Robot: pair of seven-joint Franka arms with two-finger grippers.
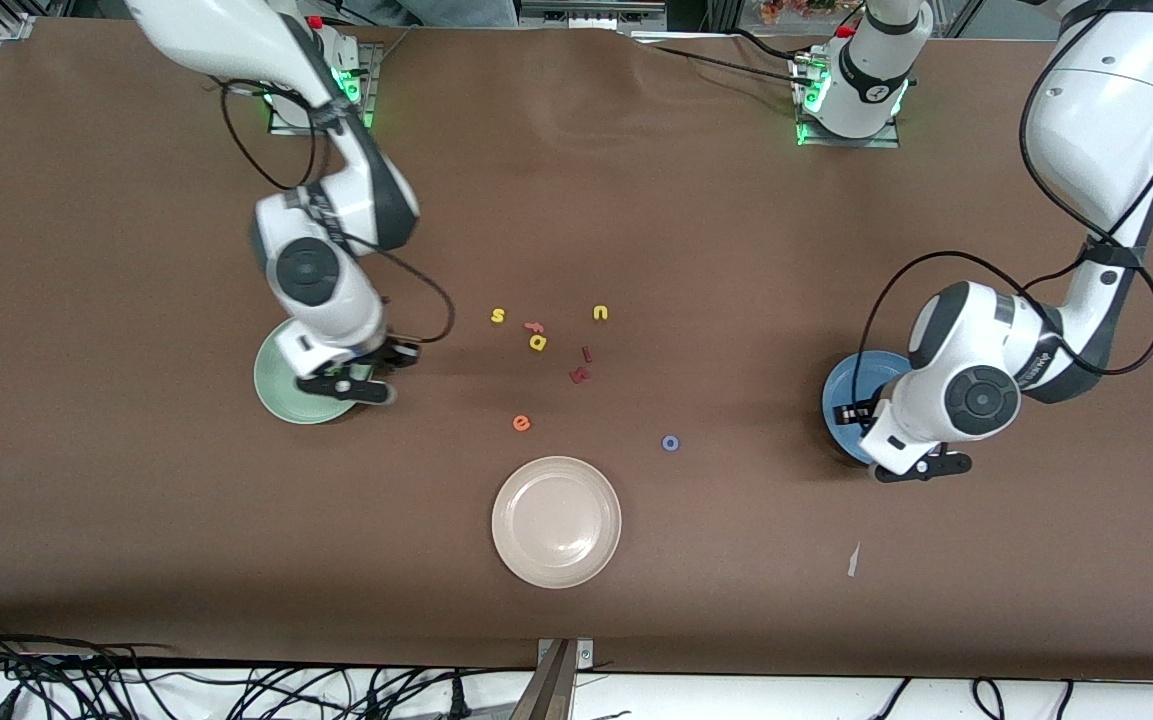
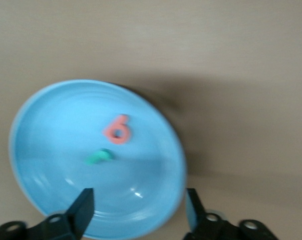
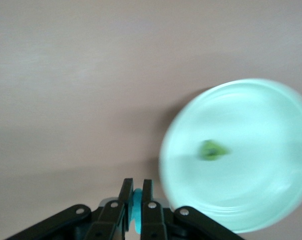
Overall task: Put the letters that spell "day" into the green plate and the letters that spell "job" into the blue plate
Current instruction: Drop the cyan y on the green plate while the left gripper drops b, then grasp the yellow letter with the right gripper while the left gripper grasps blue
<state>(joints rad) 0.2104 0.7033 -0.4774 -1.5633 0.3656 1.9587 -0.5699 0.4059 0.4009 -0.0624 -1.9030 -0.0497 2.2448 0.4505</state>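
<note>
Two Franka arms are pictured over a brown-covered bench [image 1: 736, 250] midway through a letter-sorting job. The left end effector [image 2: 138, 210] hangs over the blue plate [image 2: 50, 125] with its fingers spread wide and empty; a salmon-red b [image 2: 118, 130] and a teal j [image 2: 99, 157] are seen lying in that plate. The right end effector [image 3: 134, 202] is over the edge of the green plate [image 3: 251, 200], its fingers pinched narrow on a small teal piece [image 3: 136, 206], judged to be the y. A dark green letter [image 3: 211, 150], presumably the d, already rests in the green plate.

The blue o [image 1: 670, 442] lies loose on the bench, nearer the front camera than the letter cluster, where the yellow a [image 1: 537, 342] sits touching a small red letter [image 1: 533, 327].

The foam letters are judged light, soft and thin, best pinched across an outer edge or a stroke. No brand marks can be read; the loose letters s [image 1: 498, 316], u [image 1: 600, 313] and e [image 1: 521, 423] are legible.
</note>
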